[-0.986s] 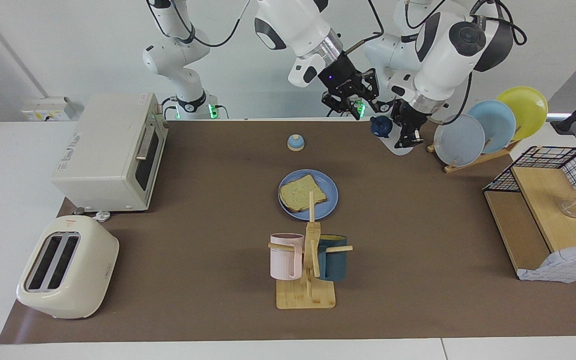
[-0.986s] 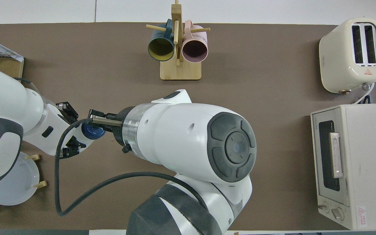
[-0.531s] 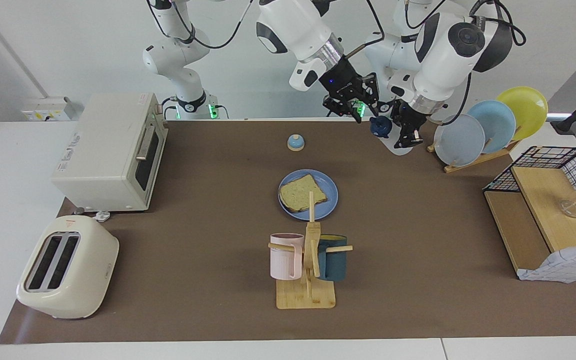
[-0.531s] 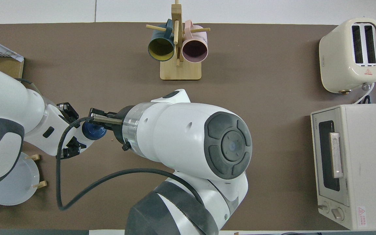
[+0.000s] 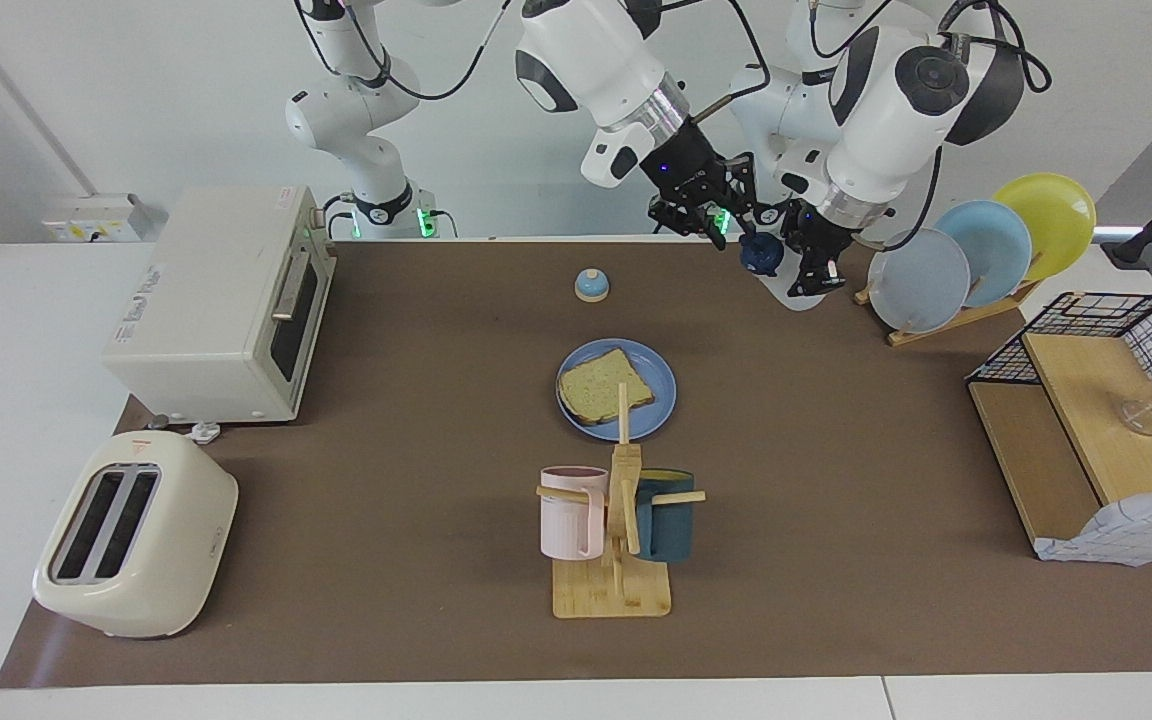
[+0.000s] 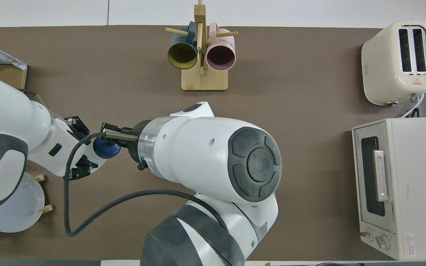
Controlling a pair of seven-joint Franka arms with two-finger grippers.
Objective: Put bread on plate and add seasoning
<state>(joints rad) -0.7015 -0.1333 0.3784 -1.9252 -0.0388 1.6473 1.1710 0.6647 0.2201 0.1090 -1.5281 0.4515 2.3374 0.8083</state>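
The bread (image 5: 604, 386) already lies on the blue plate (image 5: 658, 404), well apart from both grippers. The seasoning bottle (image 5: 782, 272) is up off the table, and the left gripper (image 5: 814, 268) is shut tight on its pale body, near the plate rack (image 5: 946, 318). The bottle's dark cap (image 5: 762, 254) points toward the right gripper (image 5: 722, 216), which sits just beside the cap. I cannot tell if its fingers touch the cap.

What could go wrong: if the right gripper closes off to one side, it may push the bottle crooked in the left gripper's hold. If the cap comes off while the bottle leans, seasoning may spill on the table and miss the bread.

Since a second ago, the right gripper has moved closer to the cap and its fingers have closed a little. The left gripper and bottle have shifted only a tiny bit. The bread and plate have not moved.
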